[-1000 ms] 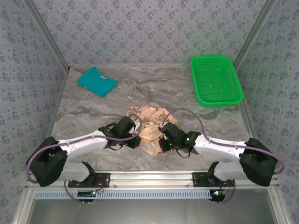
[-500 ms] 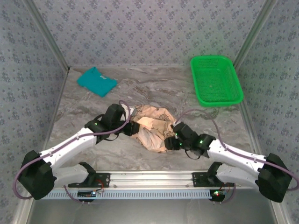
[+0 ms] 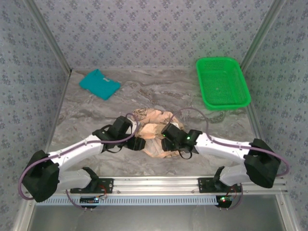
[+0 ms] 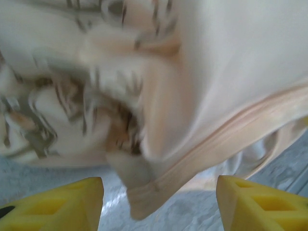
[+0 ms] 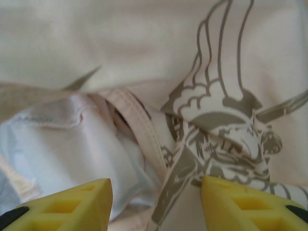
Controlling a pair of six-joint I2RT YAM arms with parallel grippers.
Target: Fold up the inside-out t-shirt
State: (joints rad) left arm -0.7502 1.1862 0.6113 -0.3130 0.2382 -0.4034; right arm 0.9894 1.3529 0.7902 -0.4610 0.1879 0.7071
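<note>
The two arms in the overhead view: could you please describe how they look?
The left arm and right arm have white links with black joint housings. A thin purple cable loops along each. Green lights glow on the right wrist. The fingertips are yellow wedges.

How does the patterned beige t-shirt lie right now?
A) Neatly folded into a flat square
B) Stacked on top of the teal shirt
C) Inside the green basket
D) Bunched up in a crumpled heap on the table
D: the t-shirt is a rumpled heap on the table near the front edge, well apart from the green basket and the teal shirt.
</note>
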